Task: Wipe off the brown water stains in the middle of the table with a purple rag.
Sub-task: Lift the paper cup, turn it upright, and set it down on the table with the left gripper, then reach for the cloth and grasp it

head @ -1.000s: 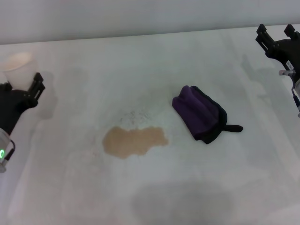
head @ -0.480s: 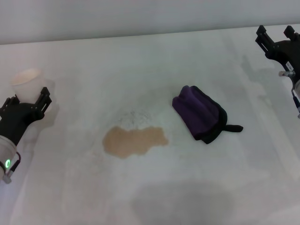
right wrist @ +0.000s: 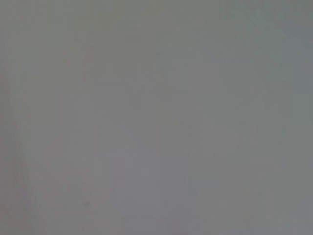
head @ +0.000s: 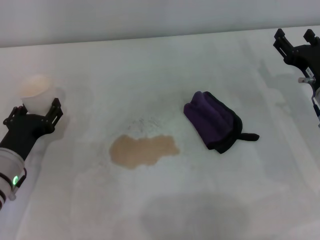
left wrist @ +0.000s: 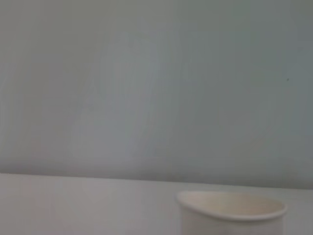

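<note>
Lying on the white surface [head: 165, 65], the purple rag [head: 213, 122] sat untouched, nothing gripping it, with the brown water stains [head: 142, 150] just beside it on the side away from the right pincer.

Right pincer [head: 296, 40]: up at the far right corner of the surface, two black fingers spread apart, holding nothing. Rag lay from it toward the robot's body and inward toward the middle, well apart but with bare surface between. Right wrist view gave only blank grey, no help.

Left pincer [head: 34, 112]: at the left edge, fingers parted, holding a white paper cup [head: 37, 89] between the tips; the left wrist view showed the cup's rim [left wrist: 232, 205] right ahead of it. From this pincer the stains lay off to the inward side, the rag beyond them, farther off again. Whole puddle sat between left pincer and rag.

Judgement: right arm the nearer to the rag and the likelier one to fetch it. Rag's long axis ran on a diagonal, from its bunched end facing the far side down to the black-edged end with the loop tail nearer the robot. A grasp across the narrow width, fingers set square to that diagonal, looked the sounder choice.

Once held, the rag would need carrying past its own spot, away from the right pincer's corner, onto the puddle. Puddle's long axis ran roughly side to side. Wiping not yet begun; stain whole and unsmeared
</note>
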Motion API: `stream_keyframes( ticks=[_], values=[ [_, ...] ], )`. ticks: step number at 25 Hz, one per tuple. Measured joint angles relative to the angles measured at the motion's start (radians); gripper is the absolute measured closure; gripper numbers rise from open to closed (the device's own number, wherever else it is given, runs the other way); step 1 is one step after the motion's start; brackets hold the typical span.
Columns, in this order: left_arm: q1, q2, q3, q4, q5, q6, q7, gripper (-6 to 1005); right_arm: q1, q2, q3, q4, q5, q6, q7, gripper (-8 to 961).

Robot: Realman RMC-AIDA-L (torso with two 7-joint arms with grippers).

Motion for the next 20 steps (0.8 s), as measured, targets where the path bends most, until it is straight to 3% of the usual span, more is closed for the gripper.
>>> stream_keyframes(
  ticks=[12, 20],
  values=[
    [0.024, 0.002, 0.000, 0.019, 0.000, 0.001, -0.009, 107, -0.003, 0.000, 0.000, -0.003, 0.000, 0.000, 0.002, 98],
    [0.067, 0.004, 0.000, 0.037, 0.000, 0.014, -0.006, 106, -0.003, -0.002, 0.000, -0.009, 0.000, 0.000, 0.002, 98]
  ],
)
